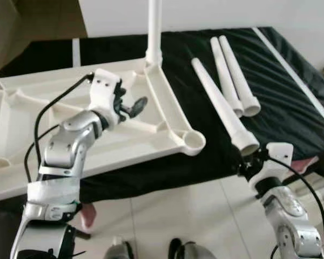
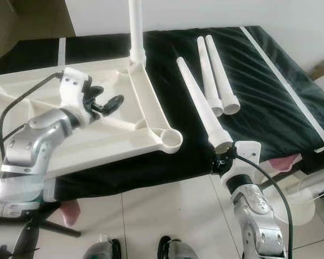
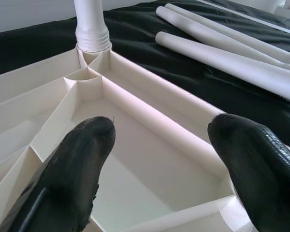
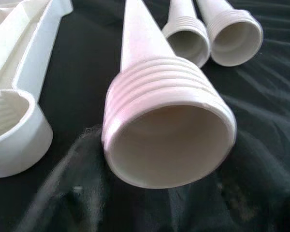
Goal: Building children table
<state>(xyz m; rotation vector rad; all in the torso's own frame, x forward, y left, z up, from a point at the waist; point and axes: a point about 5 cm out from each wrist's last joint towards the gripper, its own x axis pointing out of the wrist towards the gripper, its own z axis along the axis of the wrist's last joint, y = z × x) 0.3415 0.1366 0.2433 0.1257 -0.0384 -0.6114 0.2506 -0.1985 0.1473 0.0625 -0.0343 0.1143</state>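
So one leg [image 1: 154, 27] is screwed upright into the inverted tabletop [image 1: 21, 124]; three legs [image 1: 227, 70] lie loose on the black cloth [image 1: 281, 108]. Left gripper [image 1: 130, 106] spread over tabletop ribs; right gripper [image 1: 248, 162] at nearest leg's [image 1: 221, 105] threaded end, can't tell its state

Upturned white tabletop [image 1: 151, 135], one leg [image 1: 154, 27] fitted upright.
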